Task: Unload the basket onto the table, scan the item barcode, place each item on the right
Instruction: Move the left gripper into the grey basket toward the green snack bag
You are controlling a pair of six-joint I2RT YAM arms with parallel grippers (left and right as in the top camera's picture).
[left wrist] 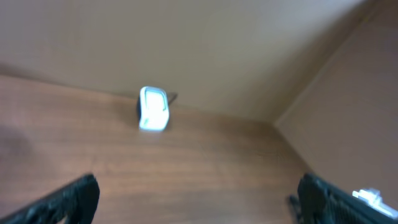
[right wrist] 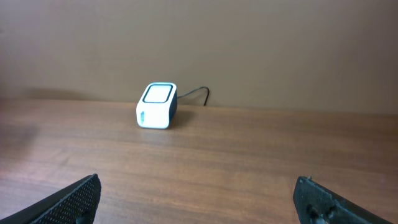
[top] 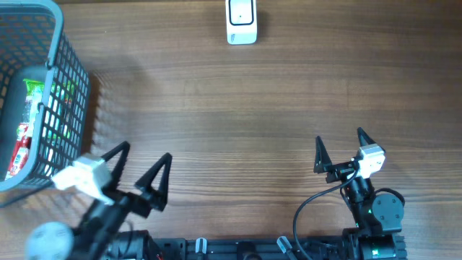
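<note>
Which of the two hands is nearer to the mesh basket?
The left hand, open at the lower left, just beside a corner of the basket. The right hand, also open, sits far away on the opposite side.

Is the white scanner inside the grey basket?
No, the scanner stands on the bare table at the far edge, apart from the basket at the left.
</note>
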